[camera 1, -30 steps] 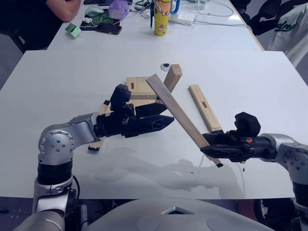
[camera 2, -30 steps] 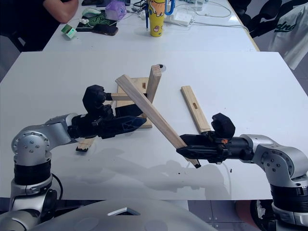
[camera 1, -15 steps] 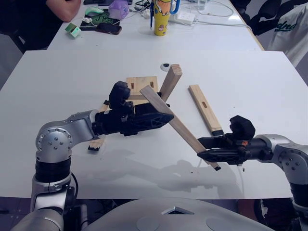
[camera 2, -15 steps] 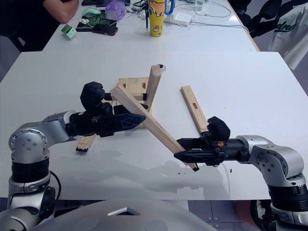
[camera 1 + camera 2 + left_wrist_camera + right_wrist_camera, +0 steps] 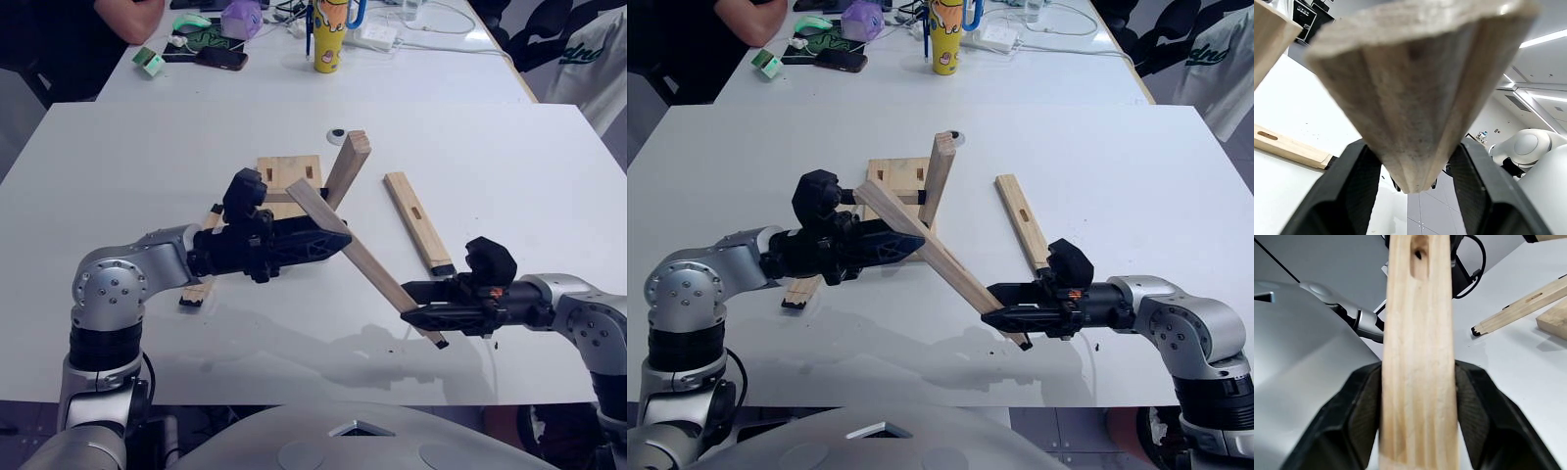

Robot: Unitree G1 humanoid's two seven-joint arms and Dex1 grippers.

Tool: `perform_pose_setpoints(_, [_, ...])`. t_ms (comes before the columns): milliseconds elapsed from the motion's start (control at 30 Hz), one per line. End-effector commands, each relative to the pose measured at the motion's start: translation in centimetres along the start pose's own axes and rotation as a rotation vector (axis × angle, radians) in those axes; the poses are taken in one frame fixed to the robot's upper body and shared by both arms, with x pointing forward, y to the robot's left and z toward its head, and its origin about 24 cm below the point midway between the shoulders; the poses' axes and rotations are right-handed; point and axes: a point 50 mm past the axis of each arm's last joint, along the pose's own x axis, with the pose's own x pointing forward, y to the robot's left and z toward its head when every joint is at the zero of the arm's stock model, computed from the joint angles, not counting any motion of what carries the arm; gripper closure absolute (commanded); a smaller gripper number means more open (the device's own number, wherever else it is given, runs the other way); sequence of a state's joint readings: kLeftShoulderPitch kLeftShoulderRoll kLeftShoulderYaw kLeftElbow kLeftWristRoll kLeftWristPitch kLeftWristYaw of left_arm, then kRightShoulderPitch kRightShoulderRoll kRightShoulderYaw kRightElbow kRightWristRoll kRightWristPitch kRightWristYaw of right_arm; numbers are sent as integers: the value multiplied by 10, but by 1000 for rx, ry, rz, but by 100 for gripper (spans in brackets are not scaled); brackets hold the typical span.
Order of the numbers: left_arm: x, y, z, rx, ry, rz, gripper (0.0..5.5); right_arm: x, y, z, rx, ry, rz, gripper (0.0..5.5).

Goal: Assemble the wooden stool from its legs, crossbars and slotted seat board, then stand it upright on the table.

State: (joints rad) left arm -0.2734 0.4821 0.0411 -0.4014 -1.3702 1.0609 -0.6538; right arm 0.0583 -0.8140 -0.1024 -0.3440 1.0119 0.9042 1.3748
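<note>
A long wooden leg (image 5: 362,259) slants above the table, held at both ends. My left gripper (image 5: 328,235) is shut on its upper end, and its fingers (image 5: 1347,196) flank the leg's end face (image 5: 1410,98). My right gripper (image 5: 416,315) is shut on the lower end near the black foot, with the leg (image 5: 1418,357) between its fingers (image 5: 1359,416). The slotted seat board (image 5: 284,168) lies flat behind the left gripper. A second leg (image 5: 351,162) leans tilted at its right side. A third leg (image 5: 414,217) lies flat to the right. Another leg (image 5: 199,291) lies under my left forearm.
A small round black-and-white object (image 5: 336,135) sits just beyond the tilted leg. The far table holds a yellow cup (image 5: 329,39), a phone (image 5: 221,57) and other clutter. Bare white tabletop (image 5: 127,166) spreads to the left and along the front edge.
The held leg's upper end dropped and swung left. My left gripper stayed in place and closed on that end. My right gripper shifted slightly left with the lower end.
</note>
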Motion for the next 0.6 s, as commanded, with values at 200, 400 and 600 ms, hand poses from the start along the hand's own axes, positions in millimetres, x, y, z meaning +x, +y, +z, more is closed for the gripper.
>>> perform_pose_setpoints(200, [-8, 7, 0, 105, 71, 121, 344, -4, 4, 5, -6, 26, -8, 255])
perform_pose_setpoints(400, [-28, 10, 9, 153, 73, 201, 344, -18, 4, 4, 2, 20, -49, 170])
perform_pose_setpoints(600, [-41, 9, 11, 164, 78, 234, 347, -22, 4, -1, 9, 18, -80, 82])
